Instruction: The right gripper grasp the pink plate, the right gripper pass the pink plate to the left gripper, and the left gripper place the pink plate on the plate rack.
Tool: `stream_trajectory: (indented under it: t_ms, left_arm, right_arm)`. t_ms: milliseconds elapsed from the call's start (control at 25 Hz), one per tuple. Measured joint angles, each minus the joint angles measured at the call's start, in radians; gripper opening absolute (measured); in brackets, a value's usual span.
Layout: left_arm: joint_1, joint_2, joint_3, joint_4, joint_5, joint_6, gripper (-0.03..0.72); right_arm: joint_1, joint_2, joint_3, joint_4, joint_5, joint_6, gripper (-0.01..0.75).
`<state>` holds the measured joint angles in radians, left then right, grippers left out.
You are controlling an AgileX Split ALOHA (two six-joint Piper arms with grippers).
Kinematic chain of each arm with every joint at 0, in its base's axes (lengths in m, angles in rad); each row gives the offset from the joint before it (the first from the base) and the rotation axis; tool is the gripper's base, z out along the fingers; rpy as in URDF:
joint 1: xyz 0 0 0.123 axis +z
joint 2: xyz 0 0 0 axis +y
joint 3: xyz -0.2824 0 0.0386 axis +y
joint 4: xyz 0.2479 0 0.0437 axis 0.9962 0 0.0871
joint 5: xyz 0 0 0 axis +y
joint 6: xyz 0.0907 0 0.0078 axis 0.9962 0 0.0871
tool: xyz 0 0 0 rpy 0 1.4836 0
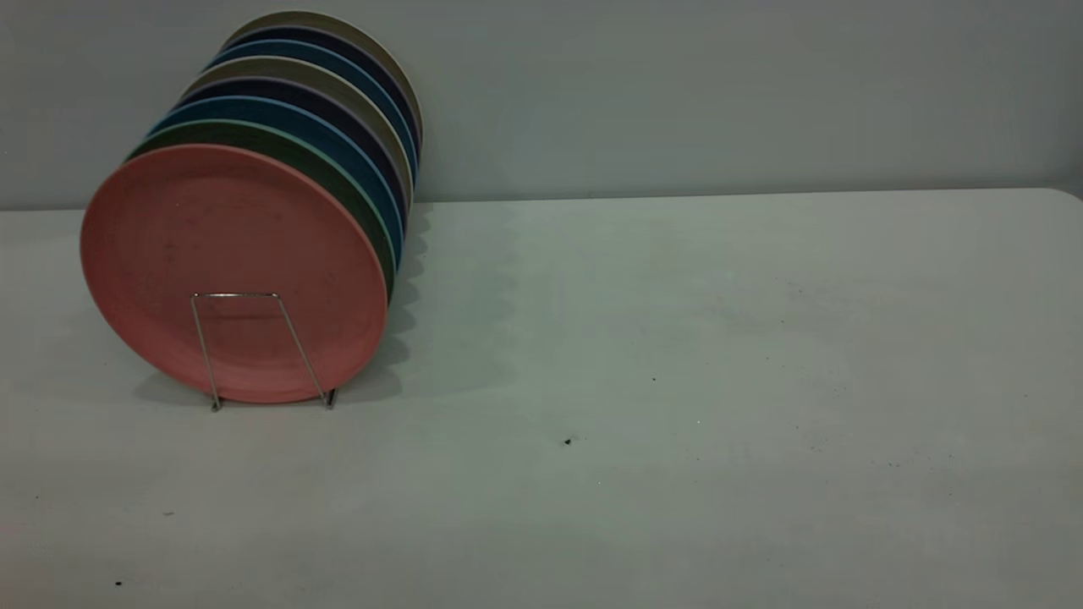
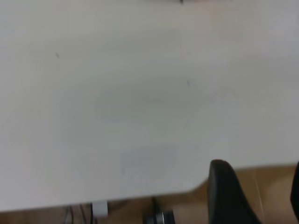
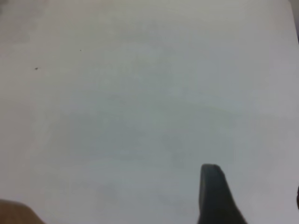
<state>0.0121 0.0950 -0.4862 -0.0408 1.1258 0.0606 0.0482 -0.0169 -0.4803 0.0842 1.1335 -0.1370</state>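
Note:
The pink plate [image 1: 228,245] stands on edge at the front of a row of plates, leaning in the plate rack [image 1: 235,294], whose silver wire loop crosses its lower face. Neither gripper shows in the exterior view. In the left wrist view the left gripper [image 2: 258,165] is open and empty over the table's edge, with one black finger [image 2: 226,196] in sight and the other only at the picture's border. In the right wrist view the right gripper [image 3: 254,177] is open and empty above bare table, one finger [image 3: 212,196] showing.
Several more plates stand behind the pink one: a green one [image 1: 338,182], blue ones [image 1: 372,169], dark and beige ones [image 1: 398,85]. The grey-white table [image 1: 677,381] runs to the right. Its edge [image 2: 140,196] and brown floor show in the left wrist view.

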Motion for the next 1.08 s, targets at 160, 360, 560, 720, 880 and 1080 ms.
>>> stream_trajectory:
  t_ms: [160, 360, 560, 720, 880, 1080]
  left_arm:
    - [0.004, -0.111, 0.000, 0.000, 0.005, 0.000, 0.379]
    - [0.004, -0.117, 0.000, 0.000, 0.005, 0.000, 0.379]
    - [0.004, -0.117, 0.000, 0.000, 0.005, 0.000, 0.379]
    - [0.004, -0.117, 0.000, 0.000, 0.005, 0.000, 0.379]
    - [0.004, -0.117, 0.000, 0.000, 0.005, 0.000, 0.379]
    - [0.004, -0.117, 0.000, 0.000, 0.005, -0.002, 0.379]
  right_arm:
    - [0.000, 0.000, 0.000, 0.000, 0.000, 0.000, 0.428]
    - [0.000, 0.000, 0.000, 0.000, 0.000, 0.000, 0.428]
    - [0.000, 0.000, 0.000, 0.000, 0.001, 0.000, 0.428]
    - [0.000, 0.000, 0.000, 0.000, 0.001, 0.000, 0.428]
    - [0.000, 0.000, 0.000, 0.000, 0.001, 0.000, 0.428]
    - [0.000, -0.002, 0.000, 0.000, 0.001, 0.000, 0.428]
